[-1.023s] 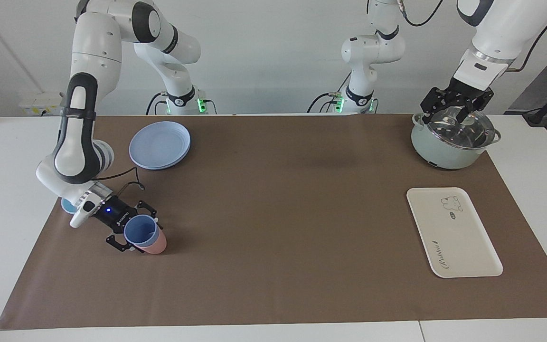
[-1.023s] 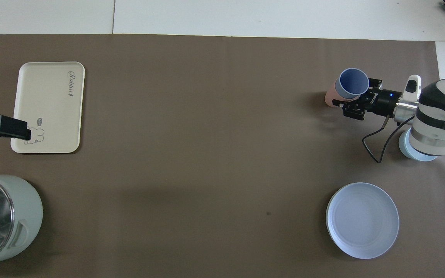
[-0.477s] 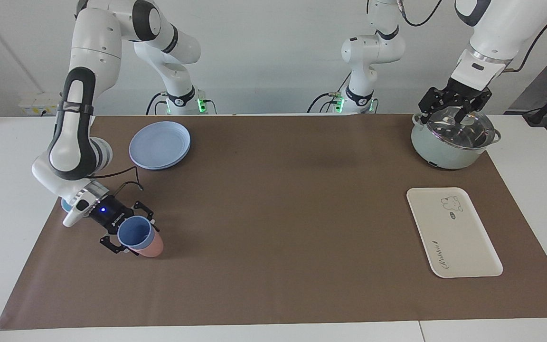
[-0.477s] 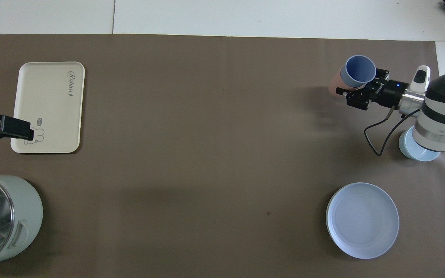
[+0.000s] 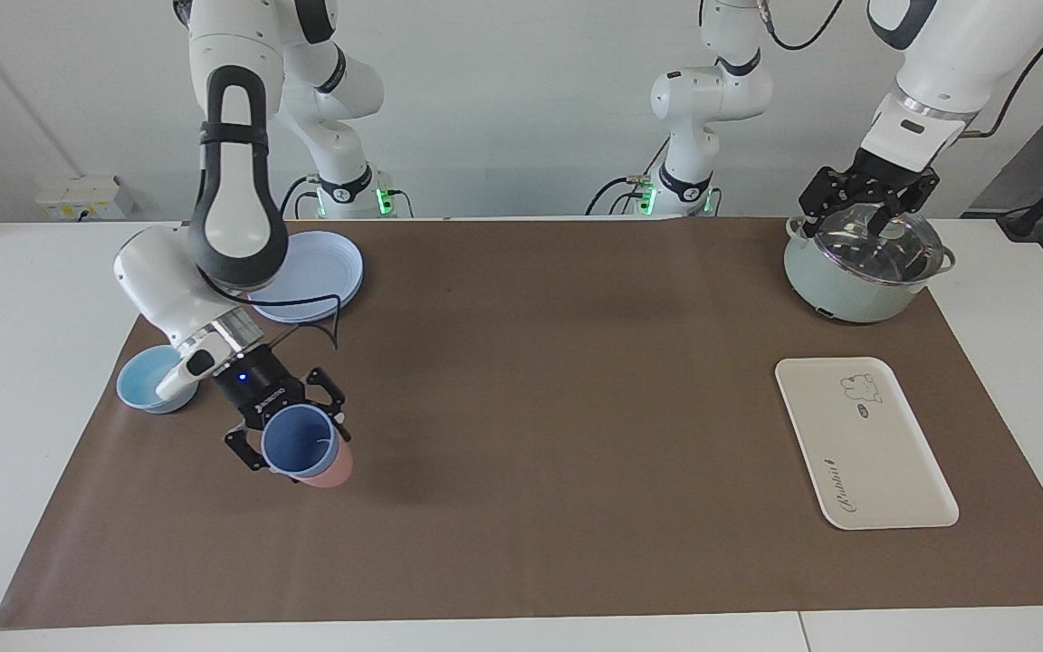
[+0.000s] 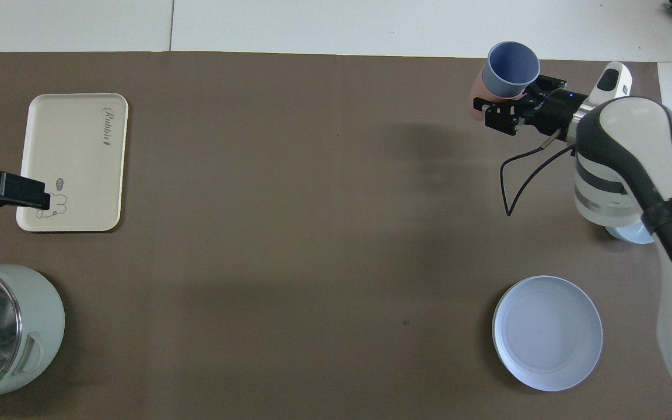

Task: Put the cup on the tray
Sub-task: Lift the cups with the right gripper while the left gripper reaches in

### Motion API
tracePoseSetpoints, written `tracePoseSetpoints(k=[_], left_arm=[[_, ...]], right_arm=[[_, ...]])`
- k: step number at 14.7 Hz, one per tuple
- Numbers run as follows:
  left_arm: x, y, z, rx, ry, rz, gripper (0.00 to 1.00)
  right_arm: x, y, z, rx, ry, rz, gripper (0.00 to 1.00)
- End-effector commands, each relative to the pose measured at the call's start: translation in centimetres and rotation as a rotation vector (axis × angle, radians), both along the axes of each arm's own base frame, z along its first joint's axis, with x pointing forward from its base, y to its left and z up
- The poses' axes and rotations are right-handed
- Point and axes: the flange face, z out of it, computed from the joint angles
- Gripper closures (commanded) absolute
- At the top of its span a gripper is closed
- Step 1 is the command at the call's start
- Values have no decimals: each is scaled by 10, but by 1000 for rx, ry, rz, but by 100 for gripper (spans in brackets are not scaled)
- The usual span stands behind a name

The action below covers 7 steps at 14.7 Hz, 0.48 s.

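My right gripper (image 5: pixel 291 431) is shut on the periwinkle-blue cup (image 5: pixel 299 442), which hangs tilted above the brown mat at the right arm's end of the table. A pink cup (image 5: pixel 330 471) shows just under the blue one, pressed against it. From overhead the cup (image 6: pixel 511 69) and the right gripper (image 6: pixel 517 96) appear near the mat's edge farthest from the robots. The cream tray (image 5: pixel 865 444) lies flat at the left arm's end, nothing on it. My left gripper (image 5: pixel 870 195) waits open high above the tray; from overhead the left gripper (image 6: pixel 35 197) covers the tray's (image 6: pixel 73 163) edge.
A pale green pot (image 5: pixel 861 272) with a glass lid stands nearer to the robots than the tray. Stacked blue plates (image 5: pixel 322 272) and a light-blue bowl (image 5: pixel 146 378) sit at the right arm's end. The right arm's elbow hangs beside the plates.
The right arm rose and swung toward the table's middle, carrying the blue cup upward; the pink cup went along with it. The light-blue bowl is now uncovered. The left arm stayed put.
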Motion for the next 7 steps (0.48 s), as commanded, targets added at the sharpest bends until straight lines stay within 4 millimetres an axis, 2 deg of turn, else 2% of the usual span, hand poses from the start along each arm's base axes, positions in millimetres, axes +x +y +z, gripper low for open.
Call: tracePoseSetpoints(k=[1, 2, 4, 5, 7], left_arm=[[3, -4, 4, -83, -50, 85, 3], [5, -8, 5, -129, -52, 128, 8], [15, -21, -2, -189, -23, 149, 9], [25, -27, 0, -215, -27, 201, 10], [48, -54, -3, -261, -7, 280, 10]], right_arm=[[-5, 17, 21, -47, 67, -50, 100], [-5, 25, 26, -73, 94, -59, 100], [-7, 47, 41, -124, 129, -81, 100], [-8, 63, 46, -142, 148, -97, 100], [-10, 88, 52, -173, 174, -132, 100]])
